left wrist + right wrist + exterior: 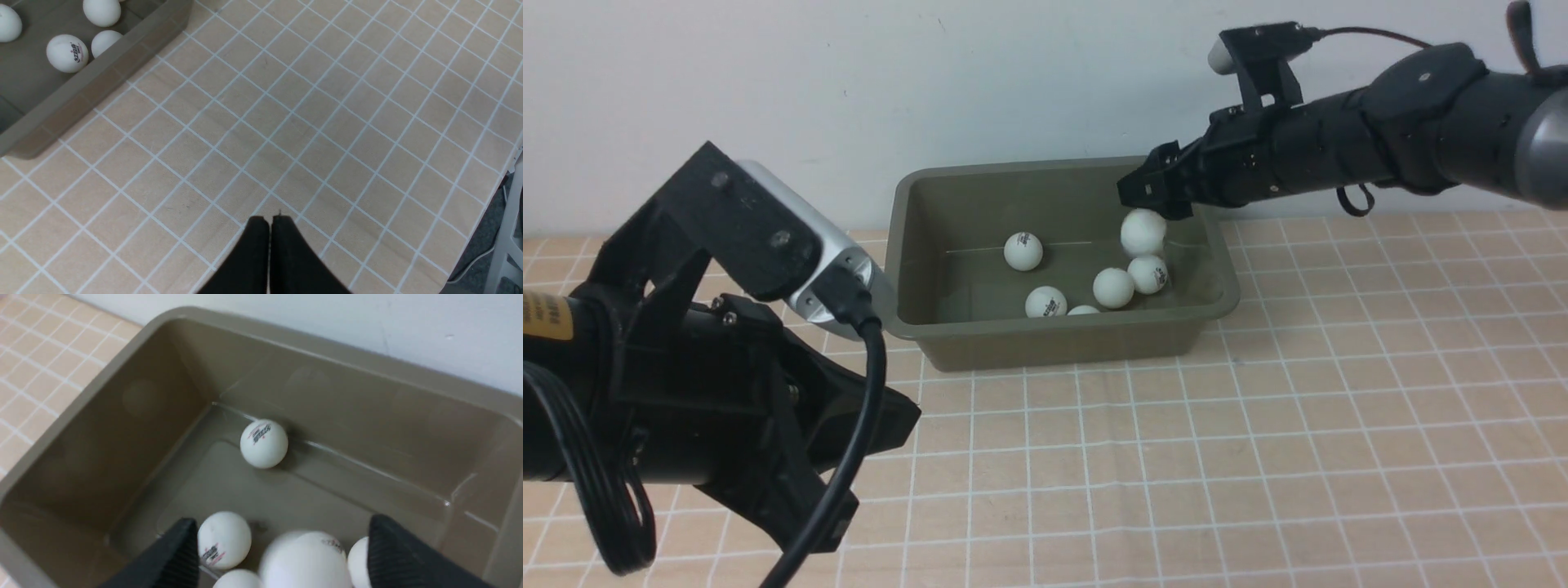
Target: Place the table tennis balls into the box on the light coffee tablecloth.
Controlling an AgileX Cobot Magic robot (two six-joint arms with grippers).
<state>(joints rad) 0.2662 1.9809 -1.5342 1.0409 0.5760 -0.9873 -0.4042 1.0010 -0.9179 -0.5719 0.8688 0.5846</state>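
The olive-green box point(1054, 347) stands on the light coffee tablecloth point(1258, 425) near the back wall. Several white table tennis balls lie on its floor, one point(1023, 251) apart at the back and the others point(1112, 287) bunched at the right. My right gripper point(1156, 200) hangs open over the box's right end. One ball point(1143, 232) is just under it, blurred in the right wrist view point(304, 559), between the spread fingers point(392, 551) and touching neither. My left gripper point(269, 222) is shut and empty above the cloth, in front of the box point(81, 85).
A white wall rises right behind the box. The cloth's edge point(496, 192) shows in the left wrist view, with a white frame point(508, 228) and dark floor beyond it.
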